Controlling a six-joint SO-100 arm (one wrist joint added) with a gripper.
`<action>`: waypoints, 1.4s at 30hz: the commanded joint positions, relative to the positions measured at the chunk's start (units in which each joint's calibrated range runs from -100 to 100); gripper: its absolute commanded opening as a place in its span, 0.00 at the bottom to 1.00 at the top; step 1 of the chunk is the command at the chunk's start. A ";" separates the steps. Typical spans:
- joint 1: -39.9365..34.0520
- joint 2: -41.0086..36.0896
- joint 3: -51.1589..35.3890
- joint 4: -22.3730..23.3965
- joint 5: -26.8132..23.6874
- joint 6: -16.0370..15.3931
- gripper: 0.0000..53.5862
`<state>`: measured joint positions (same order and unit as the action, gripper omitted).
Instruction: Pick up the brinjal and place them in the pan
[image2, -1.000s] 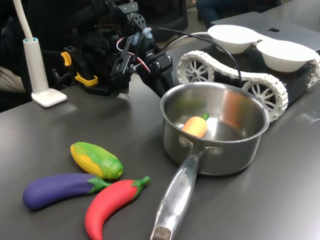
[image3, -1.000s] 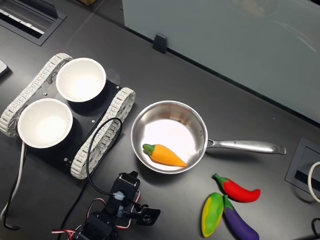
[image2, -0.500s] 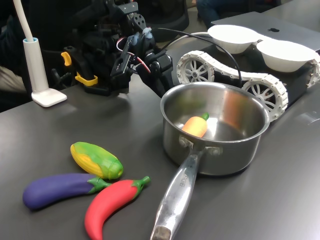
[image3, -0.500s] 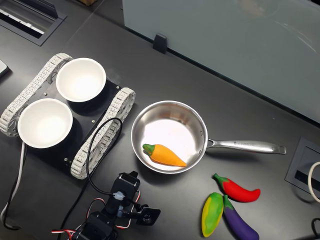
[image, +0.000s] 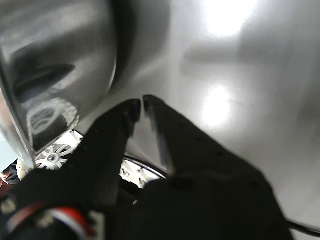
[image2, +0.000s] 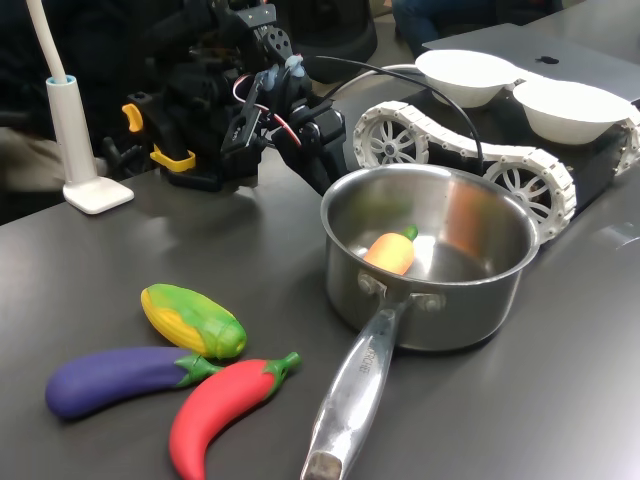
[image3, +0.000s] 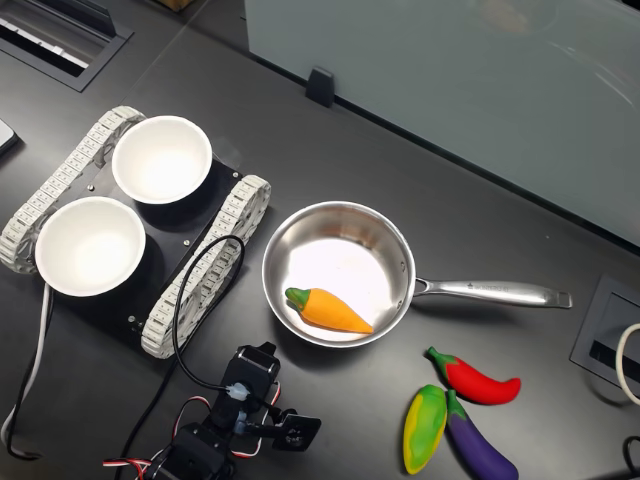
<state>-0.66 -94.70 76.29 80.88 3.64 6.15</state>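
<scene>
The brinjal (image2: 110, 378) is glossy purple with a green cap and lies on the dark table near the first exterior view's lower left. In the second exterior view the brinjal (image3: 478, 448) sits at the lower right. The steel pan (image2: 455, 310) stands mid-table with a toy orange carrot (image2: 390, 252) inside; in the second exterior view the pan (image3: 350, 245) is at centre. My gripper (image2: 318, 165) hangs folded back just behind the pan's far rim, far from the brinjal. In the wrist view the gripper (image: 140, 102) is shut and holds nothing, beside the pan wall (image: 55, 75).
A red chili (image2: 215, 410) and a yellow-green corn (image2: 192, 320) lie against the brinjal. The pan handle (image2: 350, 400) points past them. A tracked rover (image3: 205, 280) carrying two white bowls (image3: 160, 160) stands beside the pan. A white lamp base (image2: 95, 190) is at the first exterior view's left.
</scene>
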 joint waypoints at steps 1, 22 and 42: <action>-0.60 -0.75 -1.01 -1.69 0.34 0.15 0.00; -1.17 -0.75 -1.10 -1.34 0.63 0.15 0.00; 0.55 -0.75 -11.64 8.38 0.78 0.15 0.00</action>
<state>-0.66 -94.70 69.41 88.44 4.03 6.15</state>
